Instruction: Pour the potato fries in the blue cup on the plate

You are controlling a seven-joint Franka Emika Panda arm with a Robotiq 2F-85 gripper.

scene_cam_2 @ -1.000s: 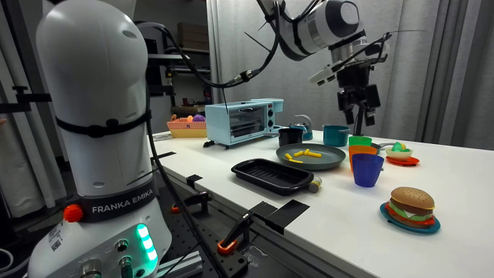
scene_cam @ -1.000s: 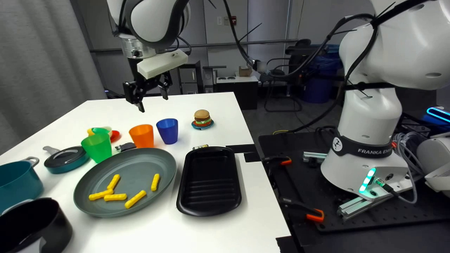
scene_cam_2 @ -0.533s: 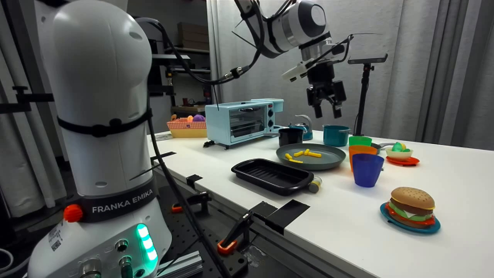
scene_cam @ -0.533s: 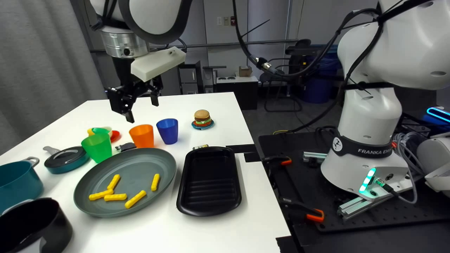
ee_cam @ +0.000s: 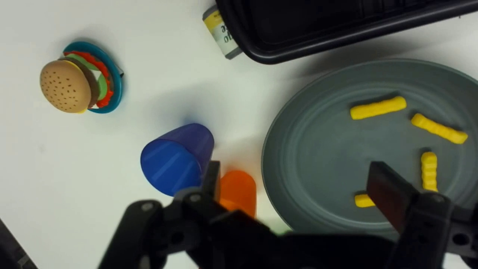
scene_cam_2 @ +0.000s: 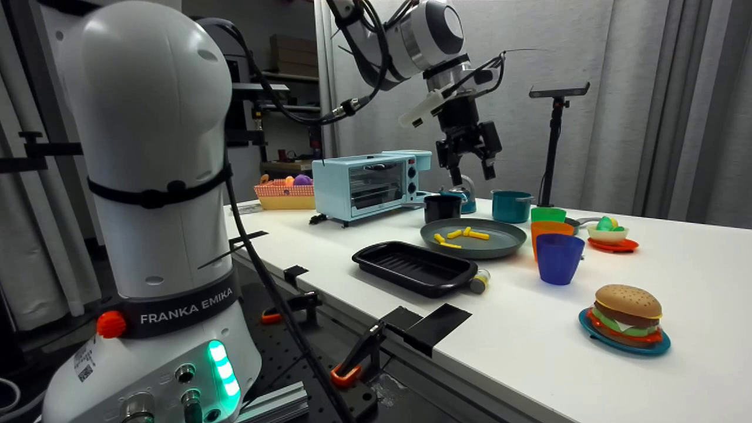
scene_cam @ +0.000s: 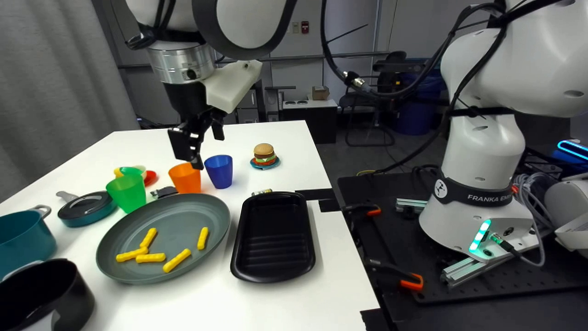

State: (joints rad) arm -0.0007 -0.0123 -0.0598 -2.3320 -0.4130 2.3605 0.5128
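Several yellow potato fries (scene_cam: pixel 150 258) lie on the dark grey-green plate (scene_cam: pixel 183 216); they also show in the wrist view (ee_cam: pixel 378 107). The blue cup (scene_cam: pixel 219 172) stands upright on the table beside the orange cup, apart from the plate. In the wrist view the blue cup (ee_cam: pixel 175 162) shows its open mouth, and only blue shows inside. My gripper (scene_cam: pixel 208 152) is open and empty, in the air above the table. In the wrist view its fingers (ee_cam: pixel 295 172) are wide apart, one over the cups and one over the plate, hiding part of a fry.
The orange cup (scene_cam: pixel 187 178) and green cup (scene_cam: pixel 127 192) stand behind the plate. A black tray (scene_cam: pixel 273 234) and small can (scene_cam_2: pixel 480 281) are beside it. A toy burger (scene_cam: pixel 264 154), teal pot (scene_cam: pixel 25 236), black pot (scene_cam: pixel 43 294) and toaster oven (scene_cam_2: pixel 376 182) are also there.
My open gripper has risen slightly and moved across toward the plate side, leftward in an exterior view. The fries, cups and plate have not moved.
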